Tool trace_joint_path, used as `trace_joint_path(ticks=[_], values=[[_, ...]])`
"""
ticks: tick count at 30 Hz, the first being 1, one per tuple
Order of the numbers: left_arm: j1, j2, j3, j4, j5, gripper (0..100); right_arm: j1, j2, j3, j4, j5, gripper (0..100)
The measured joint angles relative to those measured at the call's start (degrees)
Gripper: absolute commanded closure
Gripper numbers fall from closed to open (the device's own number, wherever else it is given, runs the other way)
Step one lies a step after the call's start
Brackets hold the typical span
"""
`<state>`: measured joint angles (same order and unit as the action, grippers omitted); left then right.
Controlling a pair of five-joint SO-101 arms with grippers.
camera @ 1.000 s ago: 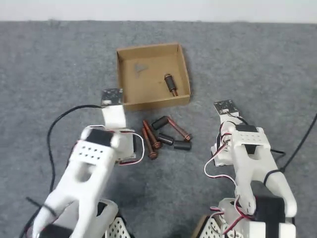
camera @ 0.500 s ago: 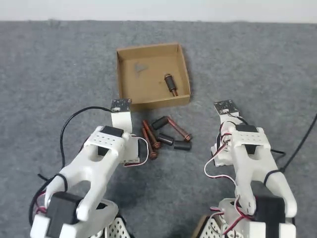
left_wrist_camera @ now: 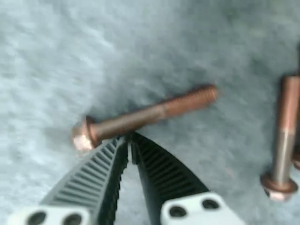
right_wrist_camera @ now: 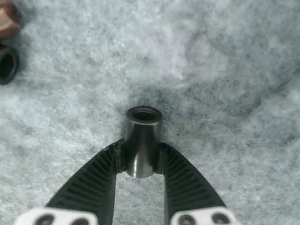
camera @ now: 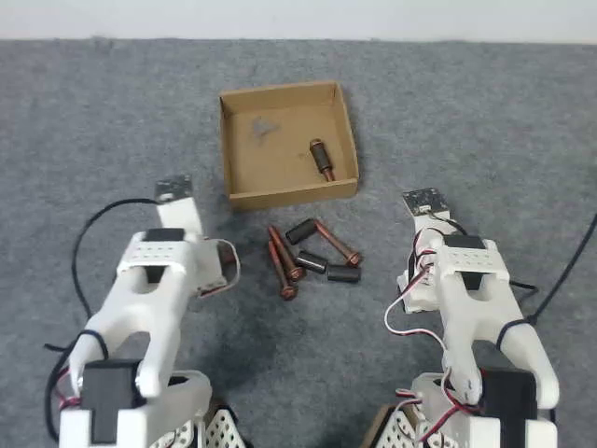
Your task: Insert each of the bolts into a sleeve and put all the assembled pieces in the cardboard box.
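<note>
A dark sleeve (right_wrist_camera: 143, 136) stands on end on the grey carpet (camera: 485, 112), open end up. The right pincer (right_wrist_camera: 140, 154) is clamped on its lower half, 1 ribbed finger (right_wrist_camera: 101, 180) on each side. Off to one side of that pincer lie another sleeve (right_wrist_camera: 6, 63) and a bolt head (right_wrist_camera: 6, 23).

A copper bolt (left_wrist_camera: 150, 115) lies flat just past the left pincer (left_wrist_camera: 130, 139). Its fingers are pressed together and hold nothing, the tips right at the shank near the head. A 2nd bolt (left_wrist_camera: 282, 136) lies farther off.

Between the 2 arms, 3 bolts and 3 sleeves lie loose. Beyond them, ahead of both pincers, the cardboard box (camera: 280, 154) holds 1 assembled piece (camera: 323, 159).
</note>
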<state>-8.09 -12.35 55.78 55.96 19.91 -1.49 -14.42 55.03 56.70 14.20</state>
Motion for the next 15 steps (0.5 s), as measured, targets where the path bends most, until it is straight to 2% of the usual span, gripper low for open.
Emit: trace_joint_path(ticks=[5,15], values=[[-4.2,0.0,-3.2,0.0,-0.2,99,0.0,0.0,0.0,0.0,0.0,99.2],[-5.6,0.0,-4.8,0.1,-0.3,99,0.0,0.0,0.0,0.0,0.0,99.2]])
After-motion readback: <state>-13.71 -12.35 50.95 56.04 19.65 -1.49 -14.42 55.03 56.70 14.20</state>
